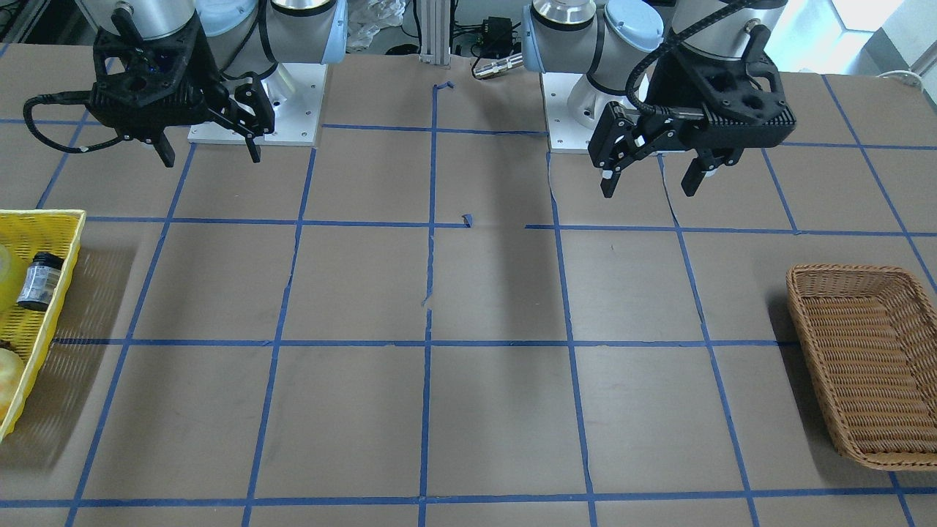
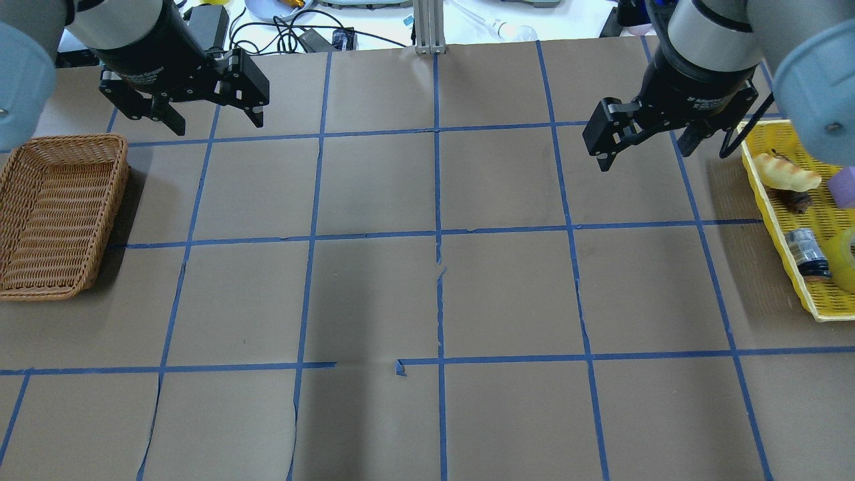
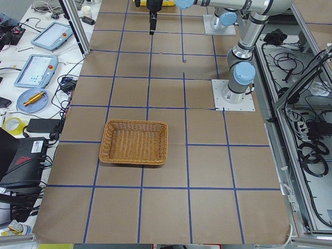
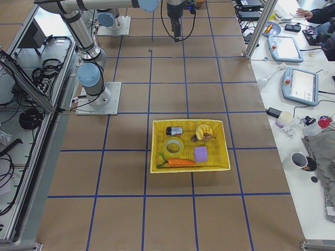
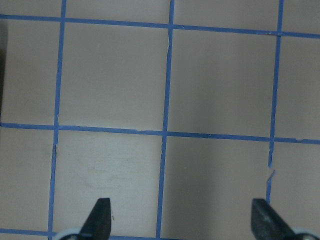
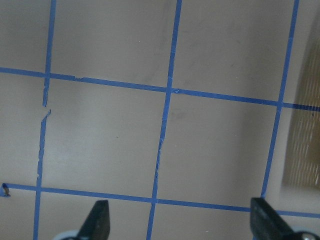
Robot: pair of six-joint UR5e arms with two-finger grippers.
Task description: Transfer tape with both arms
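Note:
The tape [image 4: 172,147], a translucent yellow roll, lies flat in the yellow basket [image 4: 190,121] on my right side. It shows cut off at the frame edge in the overhead view [image 2: 847,257] and in the front view [image 1: 4,279]. My right gripper [image 2: 644,155] hangs open and empty above the table, inward of that basket; it also shows in the front view [image 1: 212,159] and in its wrist view [image 6: 180,215]. My left gripper [image 2: 217,125] is open and empty near the table's far side, also seen in the front view [image 1: 648,190] and in its wrist view [image 5: 182,215].
The yellow basket [image 2: 781,220] also holds a small dark bottle [image 2: 807,251], a banana [image 4: 205,129], a purple block [image 4: 201,153] and a carrot [image 4: 180,162]. A brown wicker basket [image 2: 67,137] stands empty on my left. Blue tape lines grid the brown table.

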